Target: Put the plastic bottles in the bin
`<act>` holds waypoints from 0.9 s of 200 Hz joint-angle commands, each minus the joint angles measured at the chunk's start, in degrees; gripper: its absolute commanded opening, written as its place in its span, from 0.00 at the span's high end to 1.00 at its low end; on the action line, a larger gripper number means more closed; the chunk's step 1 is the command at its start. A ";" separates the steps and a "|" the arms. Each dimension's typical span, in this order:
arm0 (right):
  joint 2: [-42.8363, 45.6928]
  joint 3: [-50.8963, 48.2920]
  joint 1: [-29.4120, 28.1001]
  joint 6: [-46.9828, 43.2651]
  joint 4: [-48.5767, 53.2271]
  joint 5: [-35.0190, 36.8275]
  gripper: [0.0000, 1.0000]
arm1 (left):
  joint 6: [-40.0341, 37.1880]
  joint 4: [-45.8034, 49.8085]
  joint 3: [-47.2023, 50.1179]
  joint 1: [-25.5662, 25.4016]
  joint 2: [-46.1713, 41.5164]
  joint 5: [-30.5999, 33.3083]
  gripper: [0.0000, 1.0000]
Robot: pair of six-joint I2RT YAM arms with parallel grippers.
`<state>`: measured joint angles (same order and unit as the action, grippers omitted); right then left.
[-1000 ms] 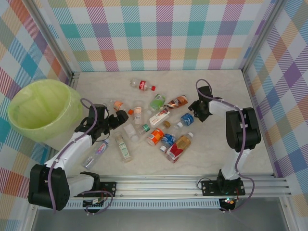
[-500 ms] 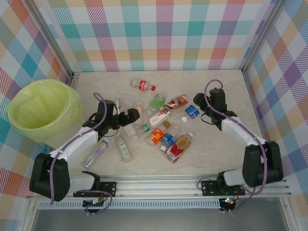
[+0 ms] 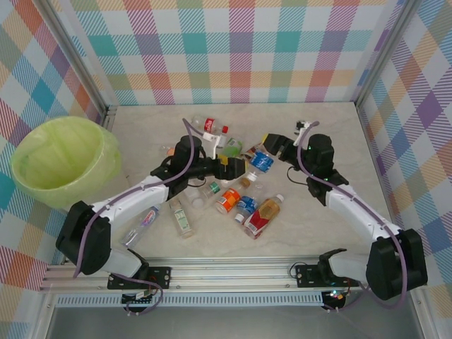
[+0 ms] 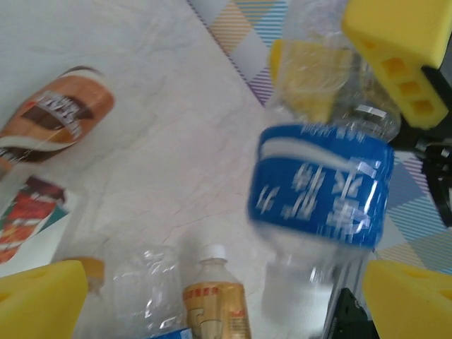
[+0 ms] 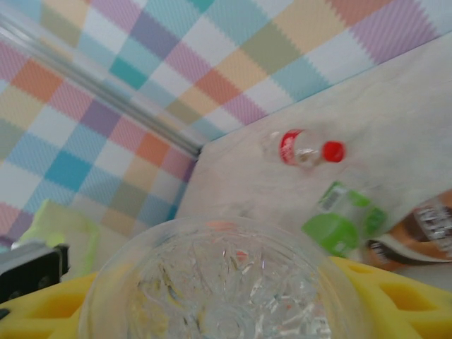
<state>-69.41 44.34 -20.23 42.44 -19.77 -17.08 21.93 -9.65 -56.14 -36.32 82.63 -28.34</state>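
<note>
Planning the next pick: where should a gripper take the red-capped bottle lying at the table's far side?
Probably across the body of the red-capped bottle, at its red label, coming down from above. It lies on its side on the table, a gap between it and the other bottles, so jaws could straddle its sides; the cap end is narrower.

blue bottle (image 3: 260, 162) aloft, bottles (image 3: 227, 200) crowding centre, table (image 3: 304, 229) front-right bare

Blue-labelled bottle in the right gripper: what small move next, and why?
Probably the left gripper should reach and close on the blue-labelled bottle: its jaws stand open facing it, the right gripper holds it, and the bin is on the left.
</note>
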 commanded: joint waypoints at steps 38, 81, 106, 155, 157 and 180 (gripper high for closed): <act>-4.79 6.49 -6.64 0.70 -5.32 -3.79 0.48 | -8.02 1.10 -8.46 -2.24 4.45 -5.18 0.00; -6.19 7.63 -7.48 2.64 -5.72 -4.93 0.47 | -12.43 5.64 -10.31 -2.71 5.83 -5.55 0.16; -5.62 8.01 -7.47 2.42 -3.80 -4.67 0.44 | -12.71 6.47 -10.50 -2.71 5.80 -5.93 0.27; -3.99 10.11 -7.46 -1.85 -0.54 -6.58 0.26 | -10.68 3.93 -9.16 -2.71 4.79 -1.41 0.43; -3.81 10.15 -7.46 -2.14 -0.47 -6.50 0.26 | -10.68 3.96 -9.16 -2.71 4.68 -1.05 0.44; -1.70 10.92 -7.48 -4.82 1.79 -3.32 0.12 | -10.80 4.38 -8.70 -2.71 3.59 4.45 0.51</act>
<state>-75.07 52.51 -27.35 41.28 -18.20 -20.80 11.88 -5.15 -65.17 -38.61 87.94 -30.74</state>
